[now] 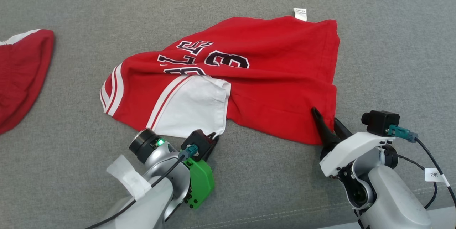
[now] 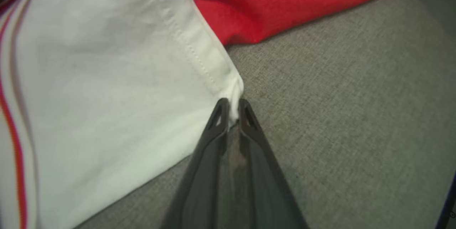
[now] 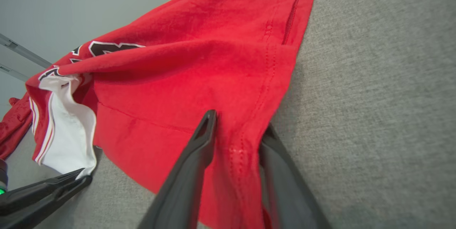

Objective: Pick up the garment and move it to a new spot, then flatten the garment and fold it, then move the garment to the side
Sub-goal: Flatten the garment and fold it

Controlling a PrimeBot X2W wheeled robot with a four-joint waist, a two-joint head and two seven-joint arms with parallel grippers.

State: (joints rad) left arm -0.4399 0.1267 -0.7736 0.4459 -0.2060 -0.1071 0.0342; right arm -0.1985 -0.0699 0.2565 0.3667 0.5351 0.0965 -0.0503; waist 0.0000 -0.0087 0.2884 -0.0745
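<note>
The garment (image 1: 278, 79) is a red jersey with black numbers and a white sleeve panel (image 2: 107, 79), lying rumpled on the grey cushion. My left gripper (image 1: 214, 137) sits at its near white corner. In the left wrist view the left gripper (image 2: 233, 109) is shut, with that white corner pinched between the tips. My right gripper (image 1: 326, 115) is at the near right red corner. In the right wrist view the right gripper (image 3: 238, 122) has its fingers apart, and a ridge of the garment's (image 3: 199, 72) red hem runs between them.
A second red garment (image 1: 21, 76) lies at the far left of the grey cushion (image 1: 392, 61). A white label (image 1: 300, 13) sticks out at the jersey's far edge. A cable with a paper tag (image 1: 434, 174) hangs by the right arm.
</note>
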